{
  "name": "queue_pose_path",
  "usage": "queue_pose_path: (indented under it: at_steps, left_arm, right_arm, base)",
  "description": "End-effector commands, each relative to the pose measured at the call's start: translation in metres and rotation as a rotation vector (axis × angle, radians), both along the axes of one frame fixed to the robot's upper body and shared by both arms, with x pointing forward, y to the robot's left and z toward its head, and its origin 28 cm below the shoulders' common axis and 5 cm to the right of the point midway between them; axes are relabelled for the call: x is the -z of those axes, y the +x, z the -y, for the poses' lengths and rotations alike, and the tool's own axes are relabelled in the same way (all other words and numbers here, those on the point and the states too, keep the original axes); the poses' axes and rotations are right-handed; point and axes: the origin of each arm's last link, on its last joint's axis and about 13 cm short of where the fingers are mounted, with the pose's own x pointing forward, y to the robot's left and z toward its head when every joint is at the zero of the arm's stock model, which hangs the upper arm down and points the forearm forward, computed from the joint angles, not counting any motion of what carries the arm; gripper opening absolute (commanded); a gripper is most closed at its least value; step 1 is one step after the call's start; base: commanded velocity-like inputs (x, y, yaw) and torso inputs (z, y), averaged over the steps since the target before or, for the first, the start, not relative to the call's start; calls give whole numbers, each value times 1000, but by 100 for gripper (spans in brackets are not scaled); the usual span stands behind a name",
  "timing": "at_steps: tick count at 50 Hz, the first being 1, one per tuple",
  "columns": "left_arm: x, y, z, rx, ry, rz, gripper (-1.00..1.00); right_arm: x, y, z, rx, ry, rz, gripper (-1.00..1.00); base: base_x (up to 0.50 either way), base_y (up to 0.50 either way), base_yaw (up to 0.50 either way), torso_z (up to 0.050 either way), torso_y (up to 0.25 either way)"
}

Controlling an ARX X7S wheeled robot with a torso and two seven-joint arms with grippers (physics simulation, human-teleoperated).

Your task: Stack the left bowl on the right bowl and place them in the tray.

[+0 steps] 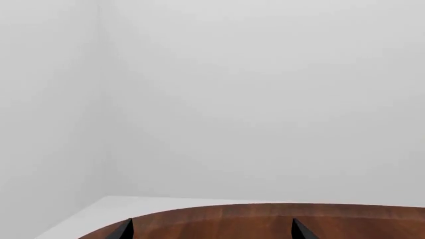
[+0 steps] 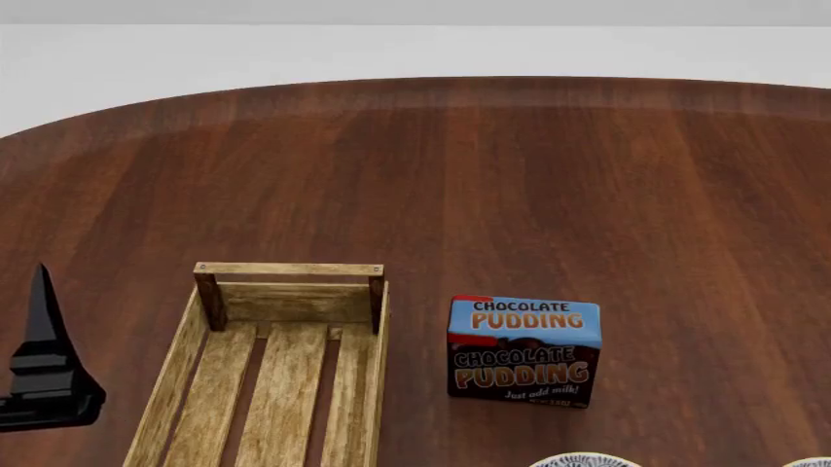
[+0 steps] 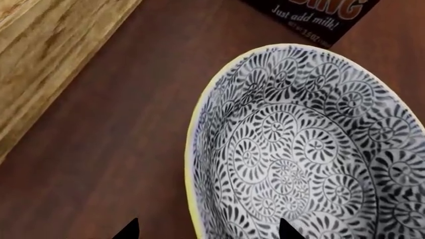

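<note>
A bowl with a dark swirl pattern and a yellow rim fills the right wrist view. My right gripper is open, one fingertip outside the near rim and the other over the inside. In the head view only the far rims of the left bowl and the right bowl show at the bottom edge. The light-wood tray is empty at the lower left. My left gripper is open and empty over bare table; it shows left of the tray in the head view.
A blue-and-brown chocolate pudding box stands right of the tray, behind the left bowl; its edge shows in the right wrist view, as does the tray's side plank. The round dark-wood table ends at a white floor and wall.
</note>
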Motion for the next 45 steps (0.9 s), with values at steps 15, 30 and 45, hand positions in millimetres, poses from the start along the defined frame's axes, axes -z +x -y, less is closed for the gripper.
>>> queue_pose_path:
  at_steps: [15, 30, 45]
  left_arm:
    - [1, 0, -1, -8, 0, -2, 100]
    - [3, 1, -1, -9, 1, -8, 100]
    - [3, 0, -1, -8, 0, -6, 100]
  right_arm:
    - [9, 5, 2, -8, -11, -40, 100]
    - [12, 6, 2, -35, -19, -63, -100]
    - [-36, 4, -2, -75, -76, 42, -100]
  base:
    - [0, 0, 0, 0, 0]
    - [2, 0, 0, 0, 0]
    - [0, 0, 0, 0, 0]
